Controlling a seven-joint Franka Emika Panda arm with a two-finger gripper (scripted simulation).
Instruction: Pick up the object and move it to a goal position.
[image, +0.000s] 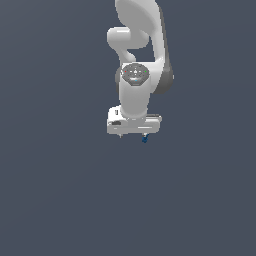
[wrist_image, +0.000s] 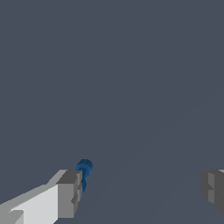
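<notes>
The gripper (wrist_image: 140, 192) is spread wide — holding nothing. The object (wrist_image: 83, 171) hugs one finger (wrist_image: 70, 192); closing may just knock it aside.

No text, label, number or sign can be read anywhere.

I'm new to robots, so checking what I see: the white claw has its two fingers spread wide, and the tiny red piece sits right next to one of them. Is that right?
Almost. The piece is dark blue, not red; the wrist view shows it clearly, right beside one finger. The rest holds: the gripper has its fingers spread wide.
</notes>
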